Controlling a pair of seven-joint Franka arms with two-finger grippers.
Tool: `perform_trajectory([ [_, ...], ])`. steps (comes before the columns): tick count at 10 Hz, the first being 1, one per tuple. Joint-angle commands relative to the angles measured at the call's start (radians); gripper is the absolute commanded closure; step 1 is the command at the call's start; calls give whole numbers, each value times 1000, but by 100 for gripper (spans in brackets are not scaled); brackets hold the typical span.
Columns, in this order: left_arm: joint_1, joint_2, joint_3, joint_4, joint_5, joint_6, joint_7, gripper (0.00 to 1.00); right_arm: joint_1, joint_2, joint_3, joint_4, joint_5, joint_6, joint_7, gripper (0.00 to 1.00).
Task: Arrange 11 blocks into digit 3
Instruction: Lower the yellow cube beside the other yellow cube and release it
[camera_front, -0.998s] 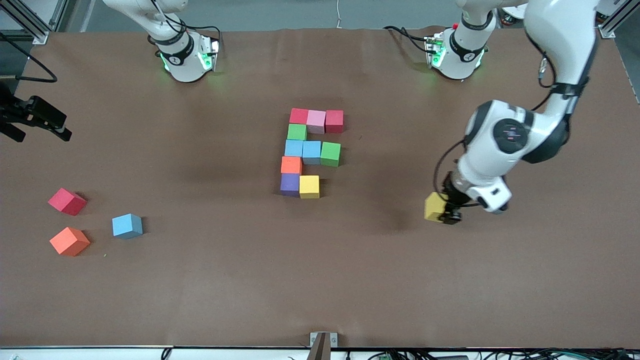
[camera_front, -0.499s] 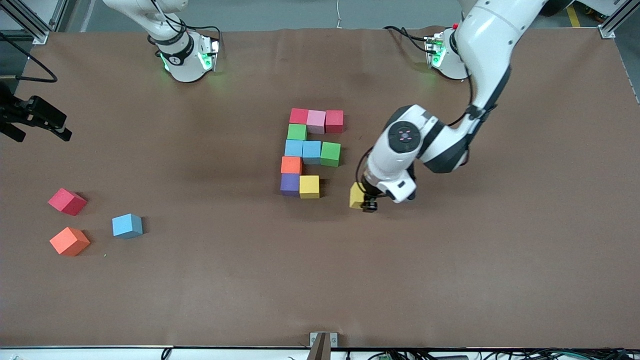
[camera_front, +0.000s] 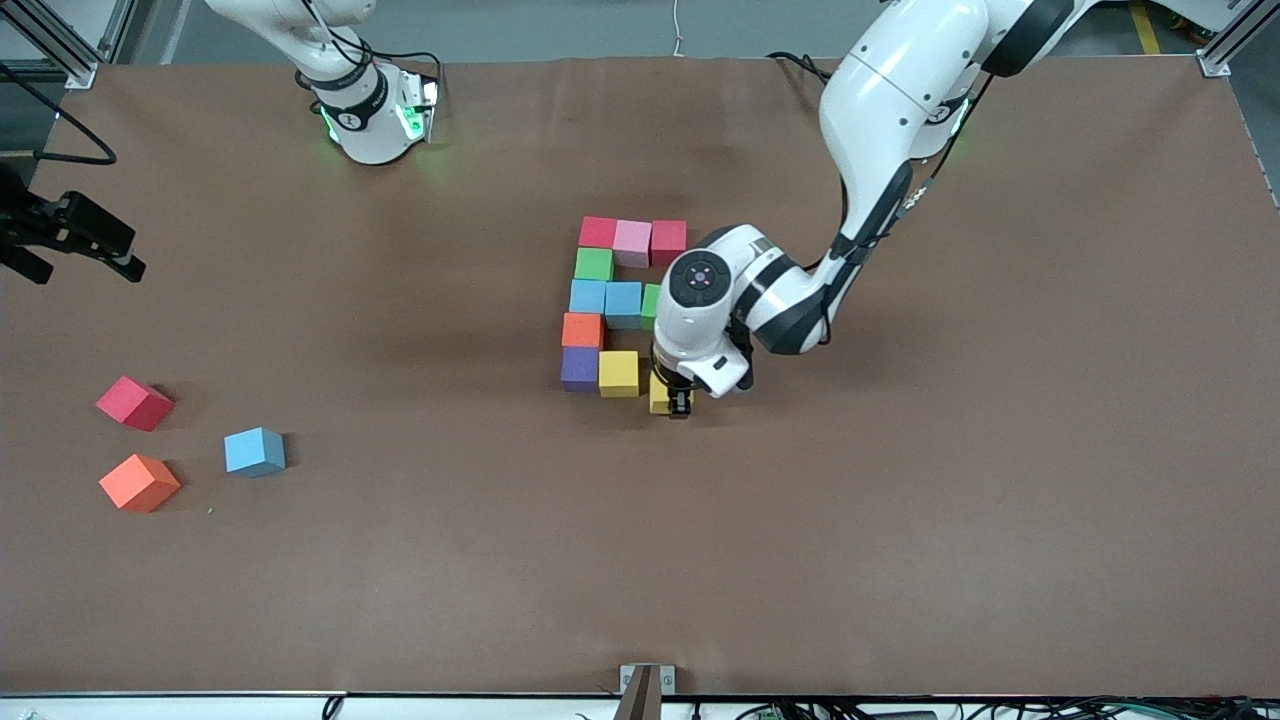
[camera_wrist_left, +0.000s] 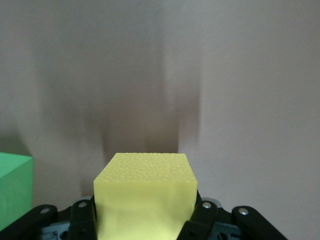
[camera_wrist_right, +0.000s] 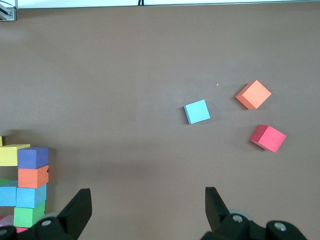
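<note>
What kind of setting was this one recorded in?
Most likely a robotics lab bench: two arm bases bolted along a brown-covered table, aluminium framing at its corners, loose cabling along its edge, and coloured foam blocks as practice pieces.

On the plain brown worktop (camera_front: 900, 520) lie matte foam cubes: red (camera_front: 134, 403), orange (camera_front: 139, 482), light blue (camera_front: 254, 451), purple (camera_front: 579, 369), yellow (camera_front: 618, 373).

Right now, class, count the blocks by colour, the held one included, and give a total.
red blocks: 3
pink blocks: 1
green blocks: 2
light blue blocks: 3
orange blocks: 2
purple blocks: 1
yellow blocks: 2
Total: 14
</note>
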Motion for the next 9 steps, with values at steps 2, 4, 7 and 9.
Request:
perform_trajectory([
  [2,-22,22,11,23,20,-48,-30,79,0,-13,8,-10,-2,-3,-1,0],
  [4,-25,22,11,20,20,-68,-49,79,0,-13,10,-10,0,-3,-4,0],
  [7,-61,30,11,29,23,-66,-60,79,-3,-15,8,-7,-2,-41,-10,0],
  [9,-72,36,12,29,26,-65,-64,79,-2,-15,8,-7,-2,-44,-7,0],
])
